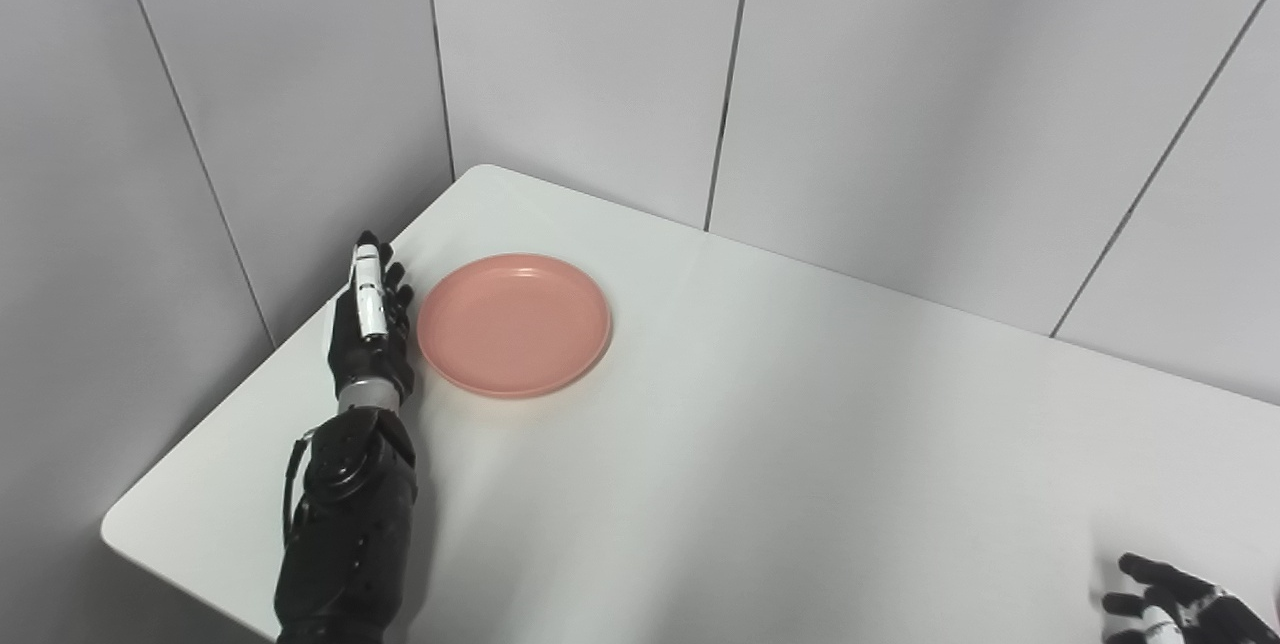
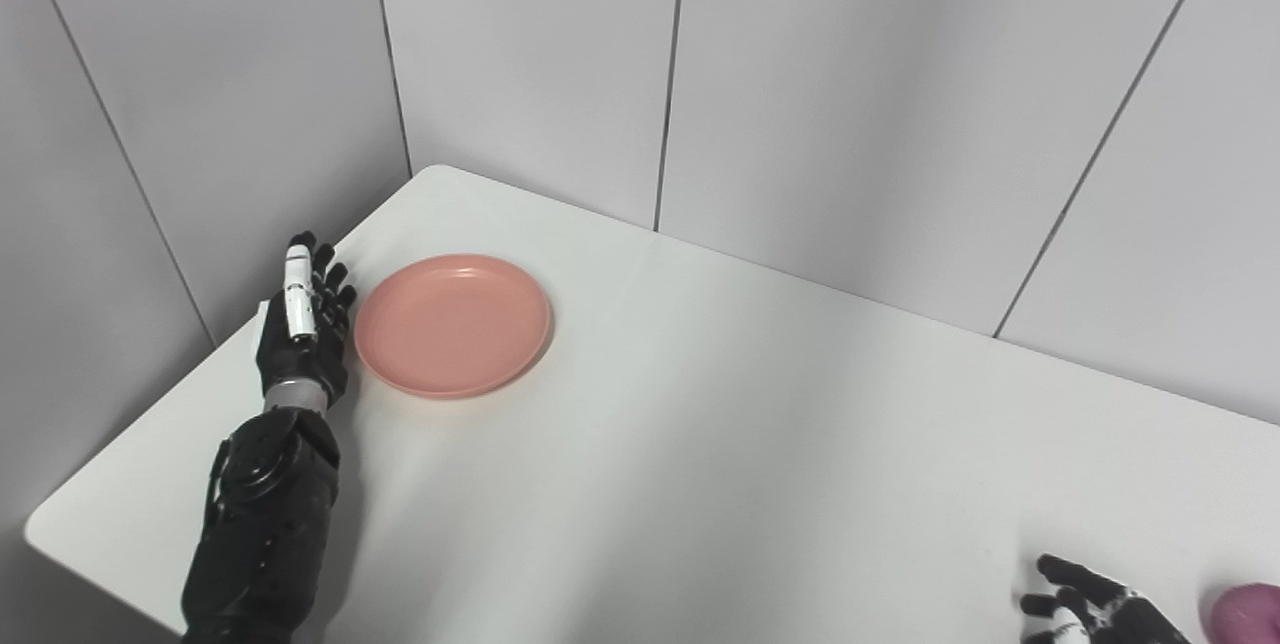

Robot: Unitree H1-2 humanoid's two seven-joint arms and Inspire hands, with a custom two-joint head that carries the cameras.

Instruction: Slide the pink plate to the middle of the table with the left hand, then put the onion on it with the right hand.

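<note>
Pink plate (image 1: 513, 324) lies flat near the far left corner of the white table (image 1: 800, 444), well away from the middle, and it carries nothing. Just beside its left rim stands the left hand (image 1: 370, 324), on its edge with the fingers stretched out straight toward the wall and close together; it holds nothing. Whether the palm already touches the rim I cannot tell, the gap is too thin to see.

I judge that the first step is in hand: the sliding of the plate is about to start or has only just started. The next move calls for a sideways push toward the right and toward the robot, with the hand kept low against the rim so that the plate does not tip or slip under the fingers.

Onion (image 2: 1245, 612) shows only in the right eye view, as a purple round shape at the bottom right corner, partly cut by the picture's edge. The right hand (image 2: 1095, 609) rests near it, low on the table, fingers spread apart and holding nothing. Its step is not yet begun.

The table is smooth, white and slightly glossy, so the plate should slide easily. Plain grey wall panels (image 1: 900, 74) with dark seams close the corner behind it.
</note>
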